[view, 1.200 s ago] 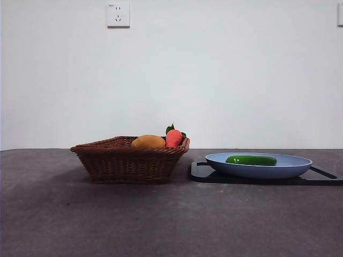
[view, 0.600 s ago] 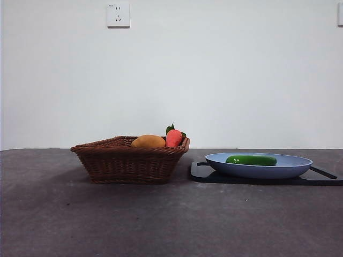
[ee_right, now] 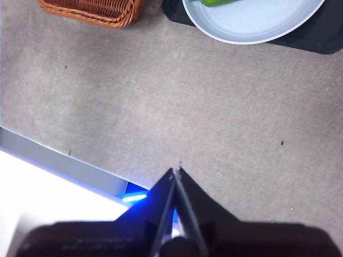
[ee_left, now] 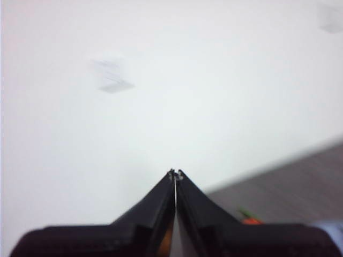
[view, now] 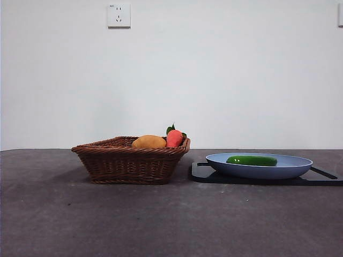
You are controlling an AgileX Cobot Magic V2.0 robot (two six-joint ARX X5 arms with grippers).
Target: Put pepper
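Both tools closed and empty, the right tool (ee_right: pixel 176 170) high over bare tabletop (ee_right: pixel 214 123), pepper (view: pixel 251 160) lying well ahead on the blue plate (view: pixel 300 167); glossy and round, it could roll from a pinch.

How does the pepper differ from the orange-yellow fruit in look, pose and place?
The pepper is glossy dark green and long; the orange-yellow fruit is a matte, rounded oval. The pepper lies flat, low in the blue plate; the fruit rises above the rim of the wicker basket, beside a small red item. Shared: both rest in a container, and neither gripper is near either.
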